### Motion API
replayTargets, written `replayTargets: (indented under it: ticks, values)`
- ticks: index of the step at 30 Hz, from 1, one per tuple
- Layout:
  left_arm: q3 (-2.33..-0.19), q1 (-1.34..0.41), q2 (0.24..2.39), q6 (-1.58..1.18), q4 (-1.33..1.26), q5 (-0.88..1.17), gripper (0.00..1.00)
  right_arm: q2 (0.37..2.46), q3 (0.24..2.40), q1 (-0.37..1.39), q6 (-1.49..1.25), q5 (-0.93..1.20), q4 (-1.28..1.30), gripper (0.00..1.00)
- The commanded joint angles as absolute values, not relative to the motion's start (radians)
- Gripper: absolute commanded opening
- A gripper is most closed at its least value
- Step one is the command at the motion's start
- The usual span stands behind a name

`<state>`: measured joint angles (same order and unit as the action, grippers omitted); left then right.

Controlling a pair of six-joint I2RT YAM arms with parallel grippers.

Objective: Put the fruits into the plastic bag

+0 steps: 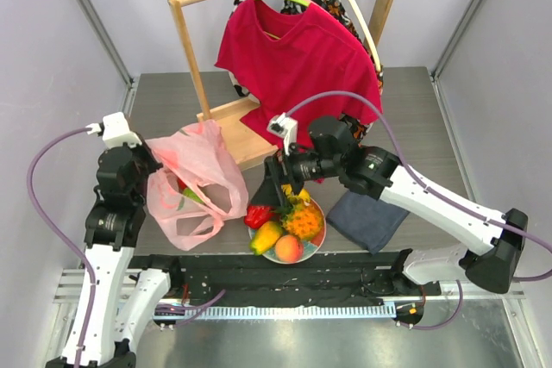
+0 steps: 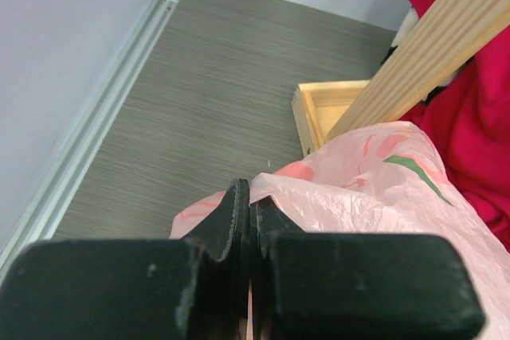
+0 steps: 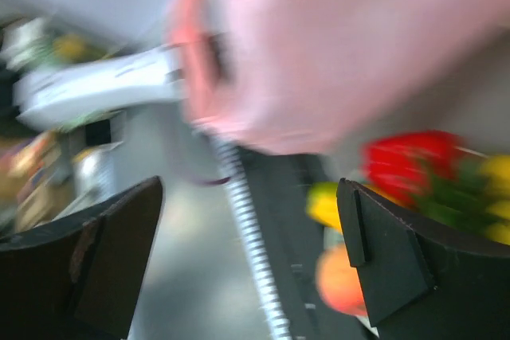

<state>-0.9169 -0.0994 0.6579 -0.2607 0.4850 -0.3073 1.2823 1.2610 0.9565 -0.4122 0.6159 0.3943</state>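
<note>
The pink plastic bag (image 1: 194,180) stands at the left, and a green fruit (image 1: 191,196) shows through it. My left gripper (image 1: 148,161) is shut on the bag's rim; the wrist view shows the film (image 2: 374,197) pinched between the closed jaws (image 2: 250,197). The plate (image 1: 323,232) holds a red pepper (image 1: 257,215), a yellow mango (image 1: 266,237), a pineapple (image 1: 304,220) and a peach (image 1: 288,249). My right gripper (image 1: 278,187) is open and empty high above the plate's left side. Its blurred wrist view (image 3: 251,260) shows the bag (image 3: 319,45), pepper (image 3: 410,161), mango (image 3: 325,205) and peach (image 3: 343,280).
A wooden clothes rack (image 1: 191,49) with a red T-shirt (image 1: 297,58) stands behind the bag and plate; its base (image 2: 319,109) is next to the bag. A folded grey-blue cloth (image 1: 369,217) lies right of the plate. A black rail (image 1: 285,271) runs along the front edge.
</note>
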Motion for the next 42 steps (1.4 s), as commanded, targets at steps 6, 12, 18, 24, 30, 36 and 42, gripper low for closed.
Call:
replayTargets:
  ticks: [6,12,18,24,30,36,42]
  values:
    - [-0.87,-0.094,0.558,-0.232,0.38,-0.269,0.0,1.226,1.229,0.942,-0.267,-0.13,0.626,0.95]
    - [-0.87,-0.094,0.555,-0.232,0.39,-0.275,0.0,1.22,1.08,0.942,-0.215,-0.118,0.525,0.97]
    - [-0.873,-0.092,0.563,-0.236,0.397,-0.264,0.0,1.25,1.043,0.946,-0.187,-0.054,0.443,0.99]
    - [-0.876,-0.092,0.574,-0.235,0.403,-0.259,0.0,1.327,1.057,0.965,-0.158,-0.014,0.419,0.99]
    - [-0.879,-0.091,0.577,-0.236,0.407,-0.255,0.0,1.384,1.083,0.982,-0.149,-0.02,0.416,0.99]
    - [-0.877,-0.089,0.58,-0.238,0.406,-0.245,0.0,1.427,1.101,0.986,-0.15,-0.023,0.403,0.99]
    - [-0.877,-0.084,0.575,-0.239,0.406,-0.241,0.0,1.473,1.121,0.993,-0.153,-0.041,0.405,0.98]
